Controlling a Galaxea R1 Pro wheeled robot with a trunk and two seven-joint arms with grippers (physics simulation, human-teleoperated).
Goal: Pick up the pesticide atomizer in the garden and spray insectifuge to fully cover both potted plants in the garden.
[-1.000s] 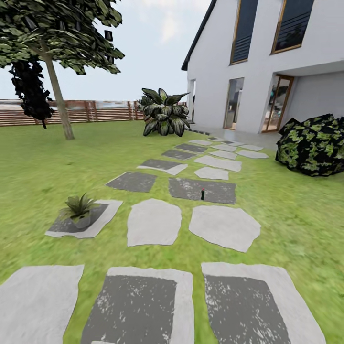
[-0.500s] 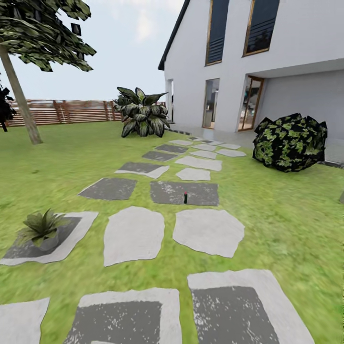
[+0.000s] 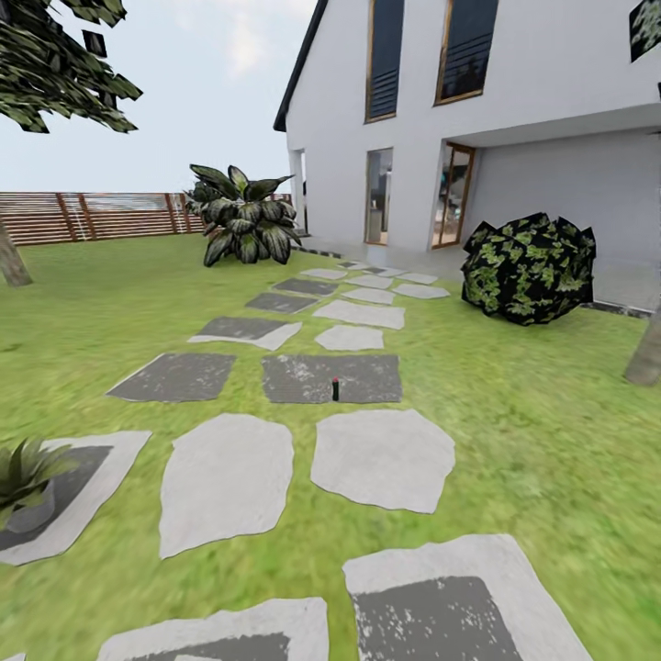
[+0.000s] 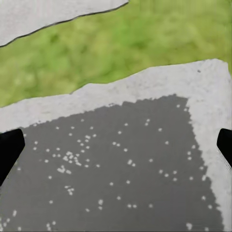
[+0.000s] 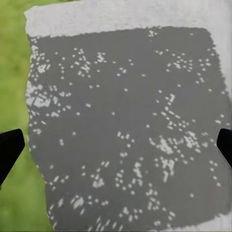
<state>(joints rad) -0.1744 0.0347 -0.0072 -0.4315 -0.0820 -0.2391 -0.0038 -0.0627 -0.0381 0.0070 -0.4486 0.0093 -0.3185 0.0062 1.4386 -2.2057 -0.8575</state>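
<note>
- Jaws of the left gripper [image 4: 116, 145] stand wide apart, with nothing between them; only the dark fingertips [image 4: 8, 150] show at the two edges of the left wrist view.
- Between and beyond those jaws lies a grey stepping stone [image 4: 121, 164] with a dark speckled centre and a pale rim, and past it a strip of green lawn [image 4: 121, 48].
- Jaws of the right gripper [image 5: 116, 145] are likewise spread and hold nothing; dark tips [image 5: 9, 147] sit at both edges of the right wrist view.
- Under the right jaws is another dark-centred stone slab [image 5: 130, 130], with grass [image 5: 12, 72] beside it.
- Well ahead of both jaws, in the head view, the pesticide atomizer [image 3: 335, 389] stands upright on a dark stepping stone [image 3: 303, 376], far from either gripper; it is too small to show detail.
- Nearer, off to the left arm's side, a spiky thin-leaved plant [image 3: 23, 477] sits on a slab.
- Farther out the garden [image 3: 514, 413] runs to a broad-leaved plant [image 3: 240, 225], a dark round bush [image 3: 528, 268], a brown slatted fence [image 3: 101, 216] and a white house [image 3: 514, 119].
</note>
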